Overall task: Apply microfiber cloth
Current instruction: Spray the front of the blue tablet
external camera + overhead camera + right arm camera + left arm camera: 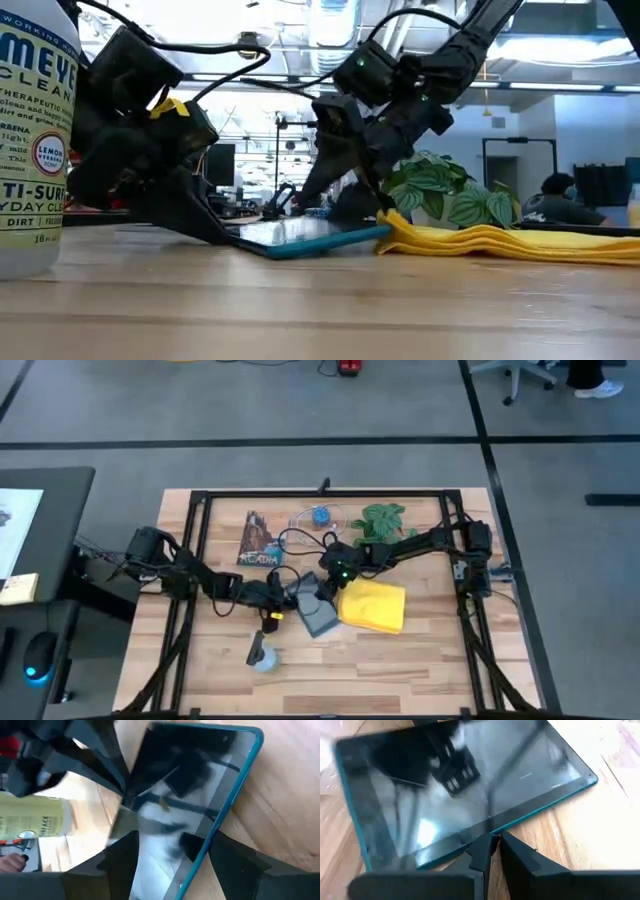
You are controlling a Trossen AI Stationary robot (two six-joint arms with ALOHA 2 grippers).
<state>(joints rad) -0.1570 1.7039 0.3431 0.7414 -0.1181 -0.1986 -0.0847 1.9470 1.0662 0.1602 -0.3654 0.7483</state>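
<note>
Preparatory step, as judged: the left gripper (pixel 492 851), fingers closed together, pins the near edge of the teal-backed tablet (pixel 315 607), while the right gripper (pixel 170 851), fingers spread apart, straddles the tablet's opposite edge. The microfiber cloth (pixel 373 606) lies folded flat on the bench (pixel 420 660), touching the tablet on the right arm's side, its long axis running roughly across the bench. The next move calls for the right gripper to release the tablet and pinch the cloth's nearest edge

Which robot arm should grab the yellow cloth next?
Probably the right. The right gripper straddles the tablet's edge just beside the microfiber cloth, while the left gripper is pinched on the tablet at its far edge.
</note>
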